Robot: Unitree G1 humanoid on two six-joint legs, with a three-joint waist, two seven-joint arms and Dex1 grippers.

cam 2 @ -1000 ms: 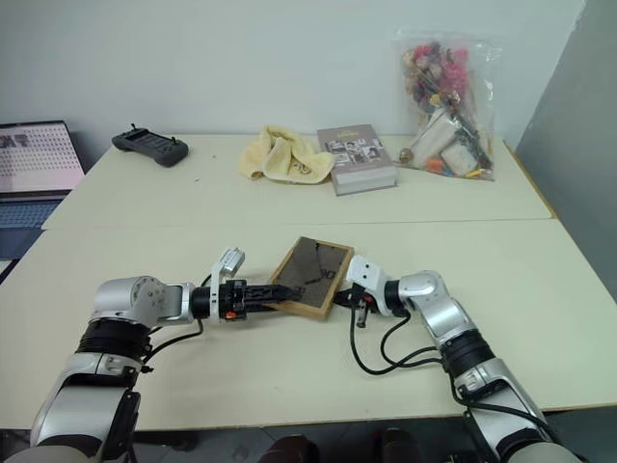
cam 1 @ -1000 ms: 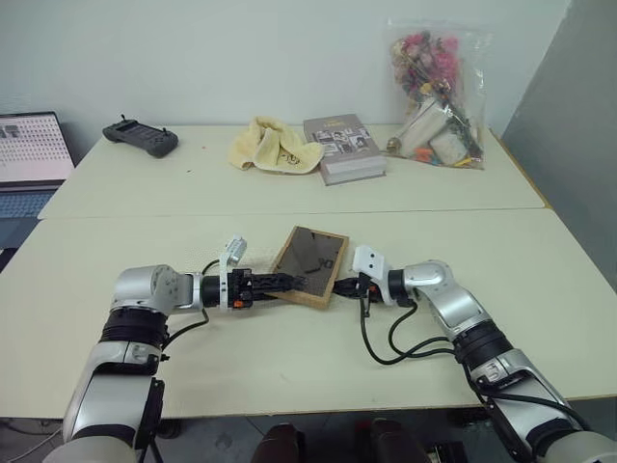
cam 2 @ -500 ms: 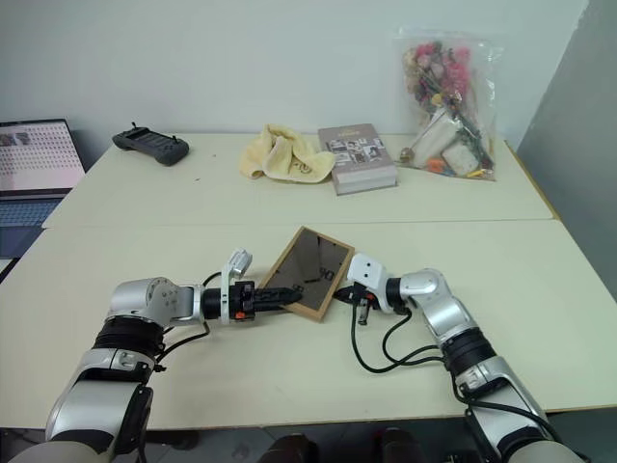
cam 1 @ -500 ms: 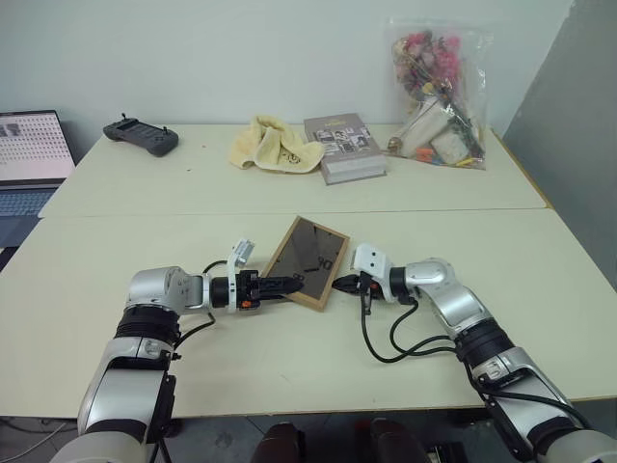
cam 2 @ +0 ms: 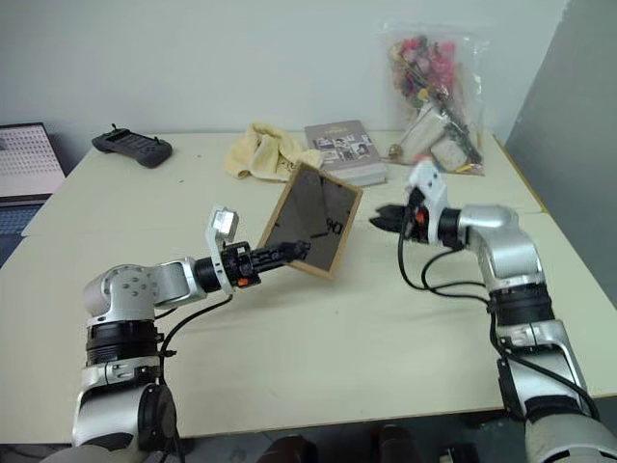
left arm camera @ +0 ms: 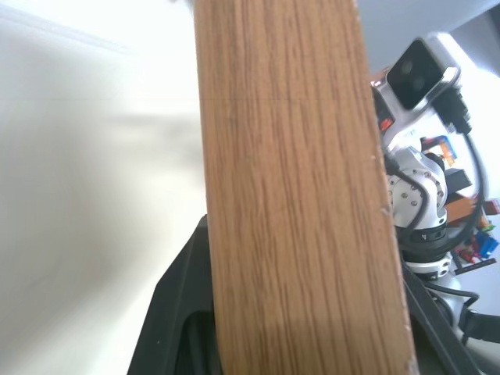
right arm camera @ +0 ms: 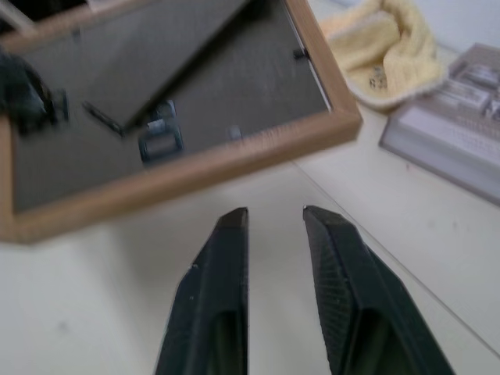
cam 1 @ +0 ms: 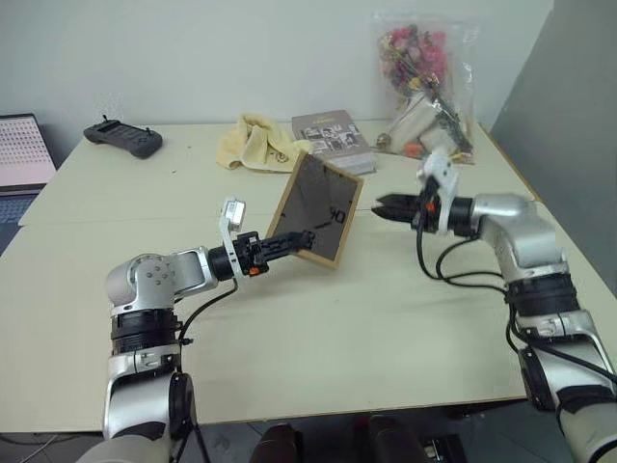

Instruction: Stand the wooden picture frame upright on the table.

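Observation:
The wooden picture frame [cam 1: 318,207] is held at a steep tilt above the middle of the table [cam 1: 386,328]. My left gripper [cam 1: 297,238] is shut on its lower left edge. In the left wrist view the light-wood edge [left arm camera: 297,195] sits between the black fingers. The right wrist view shows the frame's dark grey back panel [right arm camera: 156,117] with its stand. To the right of the frame my right gripper [cam 1: 378,206] hangs in the air, clear of it and pointing at it. It is open, and nothing lies between its fingertips [right arm camera: 233,223].
At the back of the table lie a yellow cloth [cam 1: 249,145], a grey book [cam 1: 328,135] and a clear bag of flowers [cam 1: 424,87]. A black controller [cam 1: 120,137] and a laptop [cam 1: 19,154] are at the far left. A seam crosses the tabletop.
The left gripper shut on the frame and lifted it from lying flat to a steep tilt. The right gripper moved away from the frame's edge, opened, and rose to the right. The camera view shifted.

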